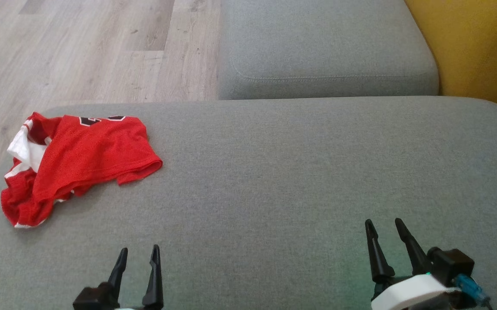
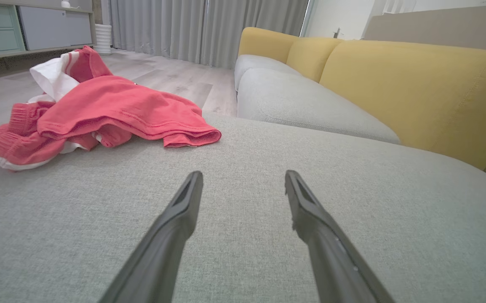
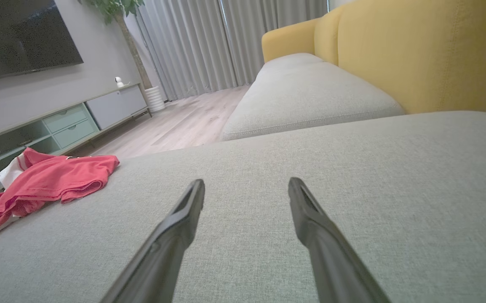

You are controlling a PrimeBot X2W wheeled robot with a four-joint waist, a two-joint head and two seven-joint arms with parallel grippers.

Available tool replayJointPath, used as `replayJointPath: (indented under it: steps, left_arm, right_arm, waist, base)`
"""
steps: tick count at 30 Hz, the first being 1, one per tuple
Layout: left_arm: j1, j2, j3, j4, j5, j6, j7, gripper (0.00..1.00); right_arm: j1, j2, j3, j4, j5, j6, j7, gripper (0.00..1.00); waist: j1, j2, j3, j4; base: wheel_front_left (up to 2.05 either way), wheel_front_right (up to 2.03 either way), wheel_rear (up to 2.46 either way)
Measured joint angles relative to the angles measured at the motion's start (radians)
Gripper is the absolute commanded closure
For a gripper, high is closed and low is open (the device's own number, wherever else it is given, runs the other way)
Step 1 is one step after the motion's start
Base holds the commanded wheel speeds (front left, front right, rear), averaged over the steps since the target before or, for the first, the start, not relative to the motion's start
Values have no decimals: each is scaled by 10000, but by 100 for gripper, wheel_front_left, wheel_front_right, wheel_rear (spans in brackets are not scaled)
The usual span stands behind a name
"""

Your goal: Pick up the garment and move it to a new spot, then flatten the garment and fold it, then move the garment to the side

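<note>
A crumpled red garment (image 1: 82, 161) with white trim and dark lettering lies bunched at the far left of the grey sofa cushion (image 1: 300, 172), close to the cushion's left edge. My left gripper (image 1: 140, 252) hovers open near the front edge, right of and nearer than the garment, with nothing between its fingers. My right gripper (image 1: 383, 224) stands open at the lower right, far from the cloth. From the left wrist, the garment (image 2: 100, 111) sits ahead to the left of the open left gripper (image 2: 243, 174). The right wrist view shows the garment (image 3: 45, 181) far left of the right gripper (image 3: 246, 183).
A second grey seat cushion (image 1: 321, 47) lies beyond, with a yellow backrest (image 1: 481, 47) along the right. Wood floor (image 1: 80, 47) lies past the cushion's left and far edges. A TV cabinet (image 3: 57, 122), curtains and a potted plant stand across the room.
</note>
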Motion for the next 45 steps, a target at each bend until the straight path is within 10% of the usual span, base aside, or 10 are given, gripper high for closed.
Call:
replayJointPath:
  steps: [14,45]
  left_arm:
    - [154,132,-238,-12,1308,221,-318,0]
    - [275,351,-303,-127,1106,447,-291,0]
  right_arm:
    - [2,-29,186,56,-1664,2,-453,0]
    - [12,-42,0,121,-1354,2,-453,0]
  waist:
    - [0,0,-115,52]
    - [1,0,-95,837]
  base:
    - [0,0,0]
    - [0,0,0]
